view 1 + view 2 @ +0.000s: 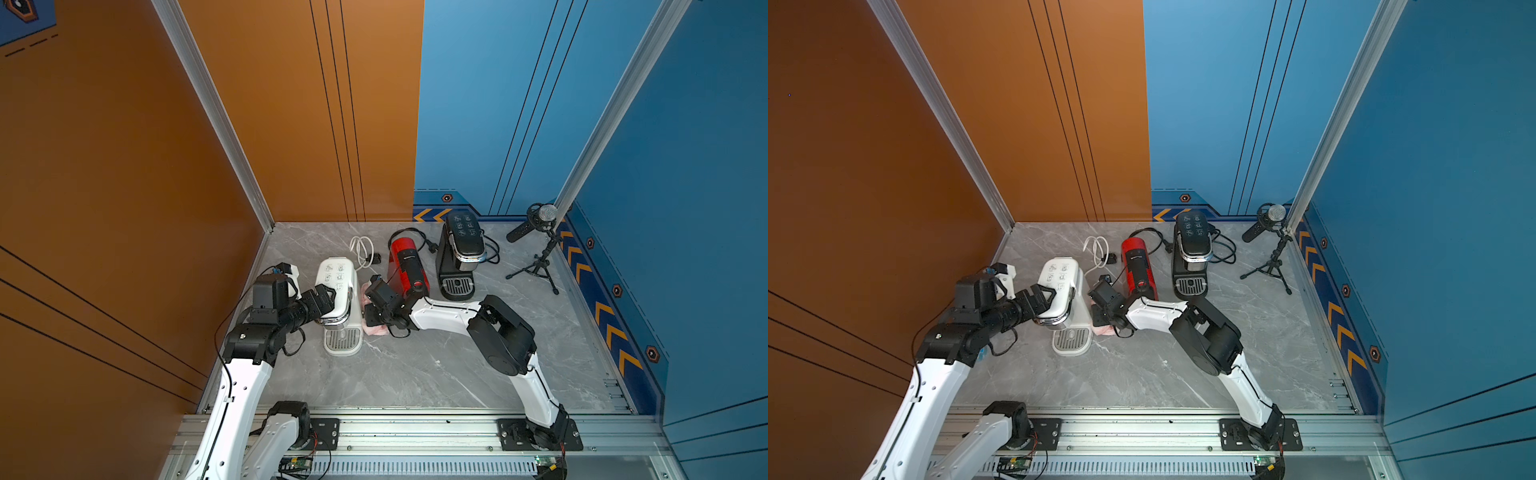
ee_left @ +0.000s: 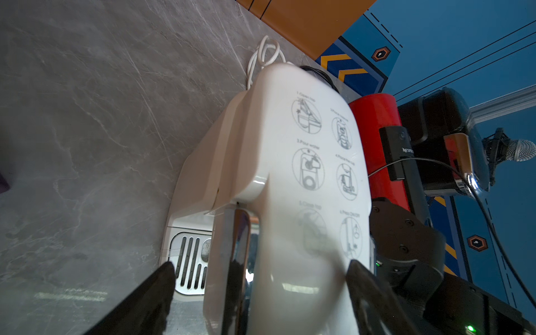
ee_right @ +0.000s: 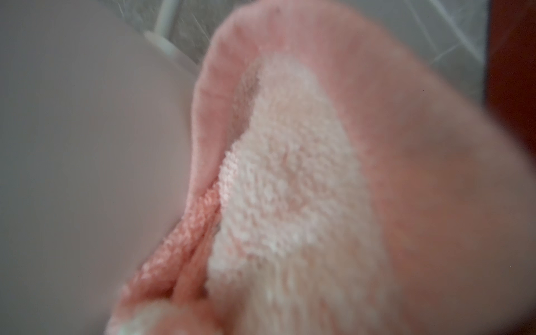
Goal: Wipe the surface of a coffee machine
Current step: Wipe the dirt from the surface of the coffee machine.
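A white coffee machine stands at the left of the grey marble table, with printed pictograms on its top. My left gripper is open wide and straddles the machine's head from the left; one finger stands clear of it. My right gripper is shut on a pink cloth that lies against the machine's right side. The cloth hides the right fingers in the right wrist view.
A red coffee machine and a black one stand just right of the white one, with their cables behind. A coiled white cable lies at the back. A microphone on a tripod stands in the far right corner. Walls enclose three sides.
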You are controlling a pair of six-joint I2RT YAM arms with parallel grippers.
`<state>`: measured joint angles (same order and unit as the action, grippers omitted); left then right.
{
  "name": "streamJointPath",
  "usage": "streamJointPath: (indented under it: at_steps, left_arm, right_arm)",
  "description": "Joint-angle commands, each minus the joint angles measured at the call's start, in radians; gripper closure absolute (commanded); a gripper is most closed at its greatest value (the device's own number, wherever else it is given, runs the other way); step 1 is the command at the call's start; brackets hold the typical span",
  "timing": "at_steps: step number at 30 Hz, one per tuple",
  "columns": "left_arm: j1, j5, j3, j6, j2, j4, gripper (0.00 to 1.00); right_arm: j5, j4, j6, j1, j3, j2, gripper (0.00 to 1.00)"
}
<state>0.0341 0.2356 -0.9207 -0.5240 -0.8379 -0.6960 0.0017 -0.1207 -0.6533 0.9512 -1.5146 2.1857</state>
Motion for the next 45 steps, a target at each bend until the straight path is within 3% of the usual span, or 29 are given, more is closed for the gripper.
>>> streamJointPath:
  at_steps: [1,7,12,16,25,36,39,45]
  left_arm:
    - [0.007,-0.019,0.029,0.019,-0.007,-0.063,0.08]
    - [0.008,-0.007,0.017,0.020,0.002,-0.064,0.07]
    - [0.009,-0.006,0.013,0.017,0.008,-0.065,0.08]
    - [0.009,-0.004,0.006,0.012,0.007,-0.065,0.07]
    - [0.009,0.000,0.000,0.007,0.001,-0.065,0.08]
    - [0.013,0.000,0.010,-0.002,-0.003,-0.063,0.08]
    - [0.016,0.004,0.011,-0.006,-0.004,-0.063,0.08]
    - [0.020,0.010,0.007,-0.012,0.016,-0.063,0.08]
  right_arm:
    - [-0.051,-0.012,0.000,0.032,-0.006,-0.035,1.00]
    - [-0.035,-0.028,0.059,0.014,-0.008,-0.233,1.00]
    - [-0.056,-0.028,0.067,-0.018,-0.057,-0.306,1.00]
    - [-0.077,-0.030,0.044,-0.022,-0.101,-0.259,1.00]
    - [-0.017,0.060,-0.049,-0.007,0.000,-0.142,1.00]
    - [-0.009,0.071,-0.067,0.046,0.063,-0.038,1.00]
    - [-0.012,0.069,-0.061,0.047,0.098,-0.103,1.00]
    - [-0.025,0.097,-0.042,0.060,0.231,-0.427,1.00]
